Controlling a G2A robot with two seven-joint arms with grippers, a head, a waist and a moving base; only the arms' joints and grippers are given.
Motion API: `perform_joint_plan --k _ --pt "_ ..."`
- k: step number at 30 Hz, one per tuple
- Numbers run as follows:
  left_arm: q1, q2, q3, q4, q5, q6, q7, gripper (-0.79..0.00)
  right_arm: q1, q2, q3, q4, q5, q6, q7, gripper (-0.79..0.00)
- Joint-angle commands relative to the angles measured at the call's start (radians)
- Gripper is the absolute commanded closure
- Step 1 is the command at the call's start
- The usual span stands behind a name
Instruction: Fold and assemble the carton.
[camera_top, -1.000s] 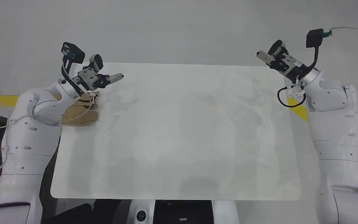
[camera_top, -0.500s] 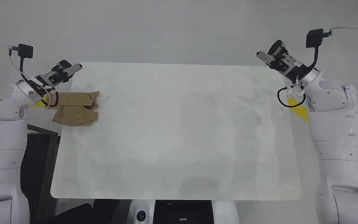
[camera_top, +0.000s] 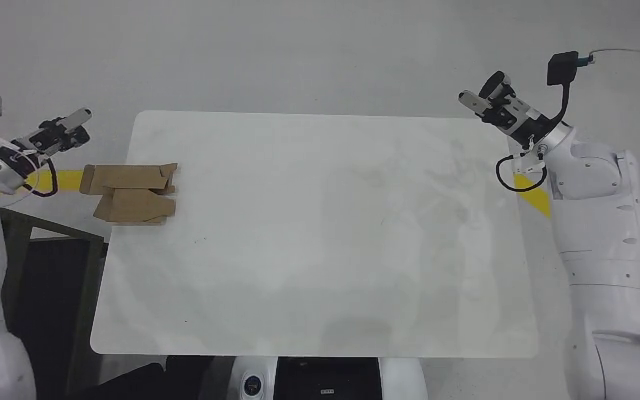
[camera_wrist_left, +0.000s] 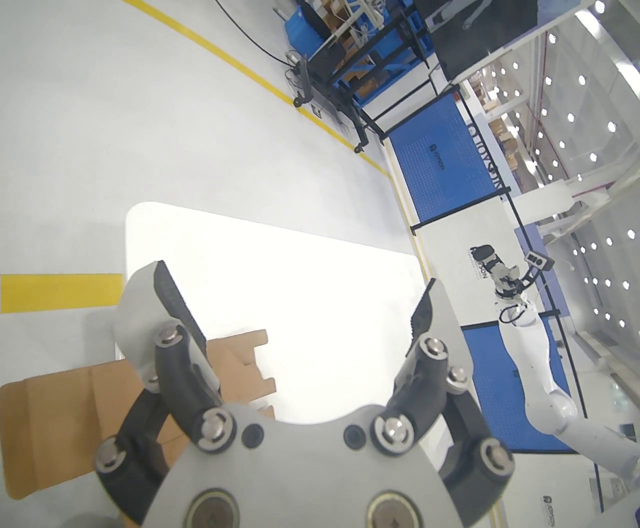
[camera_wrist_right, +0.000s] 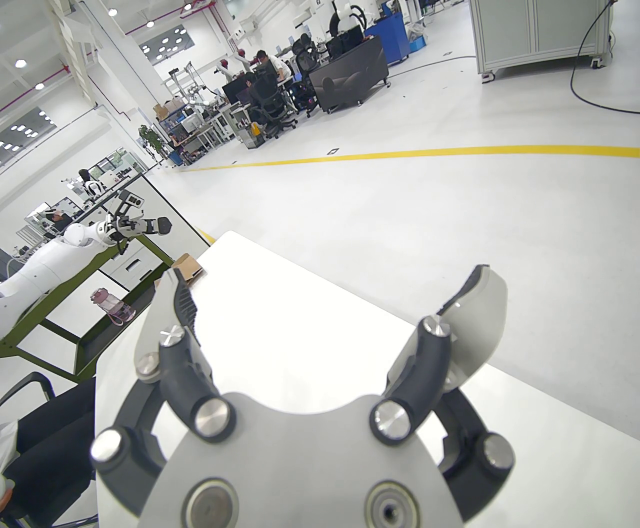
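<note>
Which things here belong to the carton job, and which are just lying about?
Job: white table; flattened carton overhanging its left edge; left gripper and right gripper, both open and empty.
Lying about: pink bottle on the green side table.
</note>
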Motion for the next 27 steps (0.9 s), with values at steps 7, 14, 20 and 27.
perform_joint_plan --k 7,14,20,27 --pt "-0.065 0.025 0.007 0.171 0.112 0.022 0.062 -0.785 0.000 0.000 0.000 0.000 0.000 0.000 0.000 -0.785" --pt "-0.108 0.041 0.023 0.283 0.197 0.062 0.131 -0.785 0.000 0.000 0.000 0.000 0.000 0.000 0.000 -0.785" --pt "-0.126 0.050 0.042 0.352 0.250 0.090 0.172 -0.785 0.000 0.000 0.000 0.000 0.000 0.000 0.000 -0.785" --pt "-0.138 0.033 0.074 0.417 0.241 0.144 0.153 -0.785 0.000 0.000 0.000 0.000 0.000 0.000 0.000 -0.785"
